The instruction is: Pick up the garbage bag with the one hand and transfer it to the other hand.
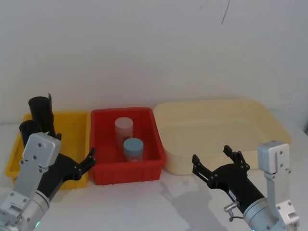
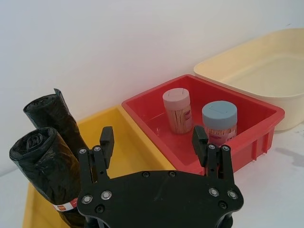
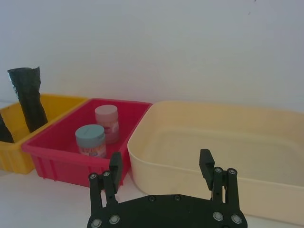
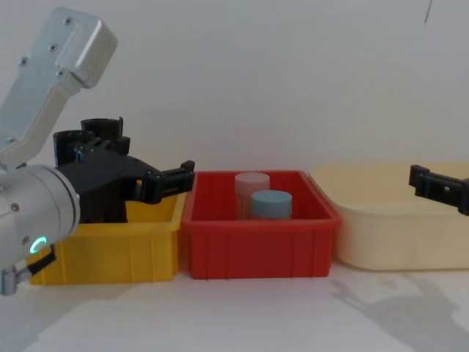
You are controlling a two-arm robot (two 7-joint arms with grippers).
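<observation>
left gripper (image 2: 152,136), wide open and empty, faces the yellow bin (image 2: 99,115) where the garbage bag (image 2: 40,164) stands beside a taller roll (image 2: 54,116); it should close round the bag's mid-height, clear of that neighbour. right gripper (image 3: 160,160), open and empty, hovers near the cream tub (image 3: 266,190). count: three bins, two rolls, two jars (image 2: 176,111)

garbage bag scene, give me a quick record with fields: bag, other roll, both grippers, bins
garbage bag: standing in the yellow bin, label band low, not held
other roll: taller, no label, just behind it in the same bin
left gripper: open, empty, near the yellow bin
right gripper: open, empty, in front of the cream tub
red bin: between yellow bin and cream tub, holds a pale jar and a blue-lidded jar
handover: not yet begun
</observation>
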